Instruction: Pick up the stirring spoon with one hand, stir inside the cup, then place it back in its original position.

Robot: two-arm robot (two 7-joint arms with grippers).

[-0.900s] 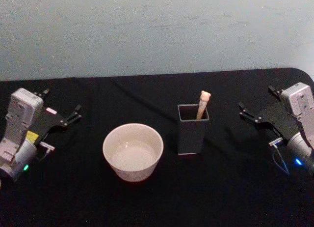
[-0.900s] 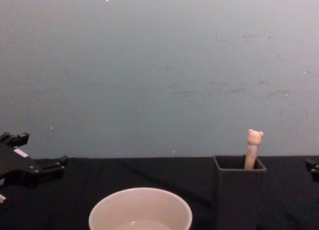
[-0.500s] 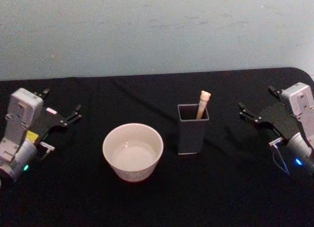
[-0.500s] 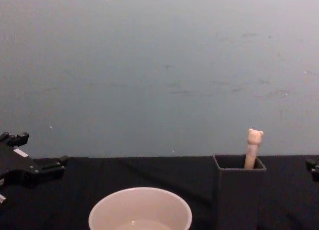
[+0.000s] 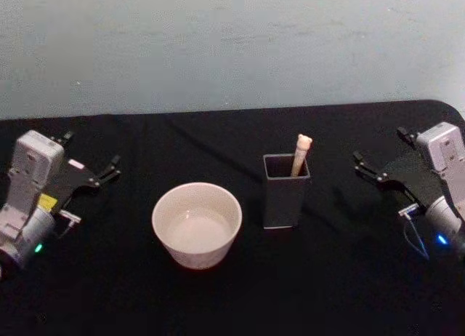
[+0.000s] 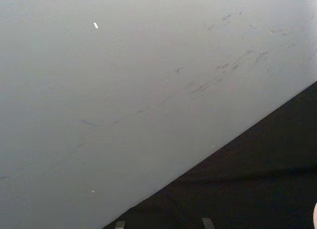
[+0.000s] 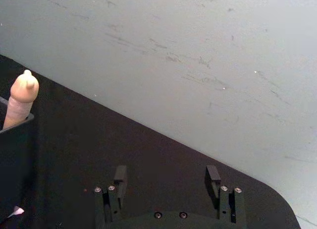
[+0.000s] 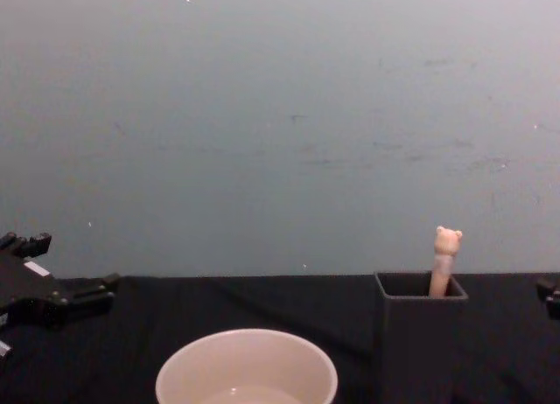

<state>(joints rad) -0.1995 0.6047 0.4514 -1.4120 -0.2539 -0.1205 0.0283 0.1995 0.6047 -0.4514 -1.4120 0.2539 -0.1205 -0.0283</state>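
Observation:
The stirring spoon (image 5: 301,153) stands in the dark grey square holder (image 5: 285,198), its original position, with only the beige handle and bear-head knob (image 8: 447,240) rising above the rim. The bowl of the spoon is hidden inside. The wide cream-white cup (image 5: 196,223) sits to the holder's left. My left gripper (image 5: 92,149) rests open at the table's left side, well away from the cup. My right gripper (image 5: 379,145) is open at the right side, a hand's width from the holder and pointing past it toward the wall. In the right wrist view its fingers (image 7: 213,176) are spread, with the spoon's knob (image 7: 24,92) off to one side.
A black cloth (image 5: 218,292) covers the table, and a pale grey-blue wall (image 5: 232,45) stands behind it. The table's far right corner (image 5: 443,107) is rounded.

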